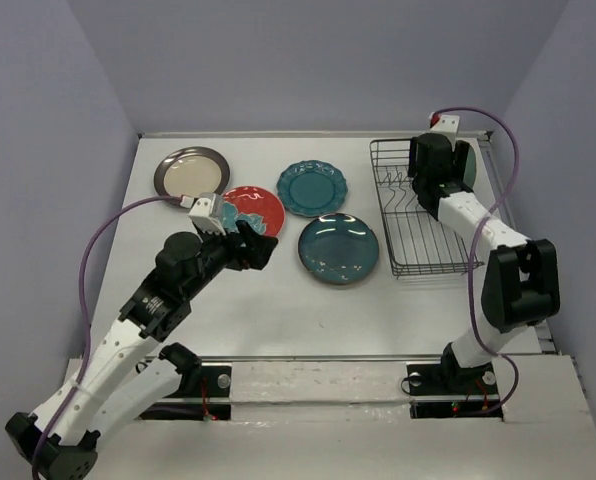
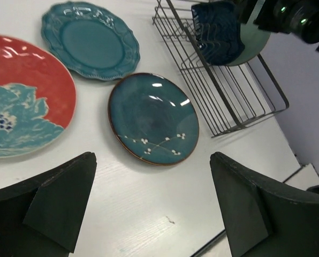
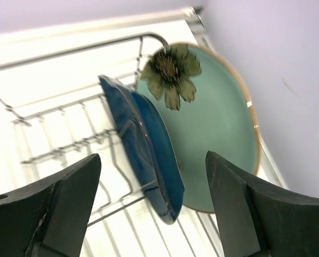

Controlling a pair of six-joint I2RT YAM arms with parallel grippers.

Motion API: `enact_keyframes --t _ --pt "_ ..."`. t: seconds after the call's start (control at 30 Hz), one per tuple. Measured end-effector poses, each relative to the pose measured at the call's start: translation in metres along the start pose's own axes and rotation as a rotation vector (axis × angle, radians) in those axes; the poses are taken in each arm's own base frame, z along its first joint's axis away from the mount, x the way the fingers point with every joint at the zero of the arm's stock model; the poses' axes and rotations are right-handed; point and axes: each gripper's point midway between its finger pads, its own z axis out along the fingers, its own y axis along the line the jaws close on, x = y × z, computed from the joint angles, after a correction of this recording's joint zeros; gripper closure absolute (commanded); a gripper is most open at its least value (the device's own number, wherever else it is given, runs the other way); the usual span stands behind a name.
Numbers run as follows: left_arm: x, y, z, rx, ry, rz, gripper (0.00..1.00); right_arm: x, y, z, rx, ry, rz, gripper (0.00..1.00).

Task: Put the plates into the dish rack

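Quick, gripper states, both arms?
Left gripper: open, empty.
Right gripper: open, empty, by the dark blue square plate standing in the black wire dish rack.

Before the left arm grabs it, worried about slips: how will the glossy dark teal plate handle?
Probably slippery: the dark teal plate shows glare. Likely stiff and breakable, looking ceramic. Flat on the table, its rim may resist pinching.

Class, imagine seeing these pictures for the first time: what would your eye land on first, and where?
The red floral plate, lying flat left of the scalloped teal plate, draws the eye first. Next come two plates standing on edge at the far end of the dish rack: a dark blue plate beside a pale mint plate with a dark flower.
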Motion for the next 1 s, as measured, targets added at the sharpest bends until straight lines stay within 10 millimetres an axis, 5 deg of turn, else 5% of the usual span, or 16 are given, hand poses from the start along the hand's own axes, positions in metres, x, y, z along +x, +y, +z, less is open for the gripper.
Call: enact_keyframes --t 0.27,0.4,0.57,0.73,1.0 --pt "0.058 0.008 0.037 -0.017 0.144 -0.152 0.06 -0.068 -0.008 -0.085 -0.285 -0.098 0.297 0.14" --pt "0.102 0.021 0.062 -0.094 0.229 -0.212 0.10 -0.075 -0.010 -0.145 -0.481 -0.144 0.413 0.14" --pt "0.146 0.041 0.088 -0.198 0.298 -0.281 0.16 -0.049 0.006 -0.198 -0.712 -0.107 0.475 0.14" --pt "0.170 0.057 0.110 -0.264 0.319 -0.316 0.21 -0.019 0.016 -0.229 -0.854 -0.038 0.505 0.14" --pt "0.189 0.066 0.152 -0.299 0.317 -0.347 0.41 0.000 0.024 -0.246 -0.942 0.011 0.522 0.15"
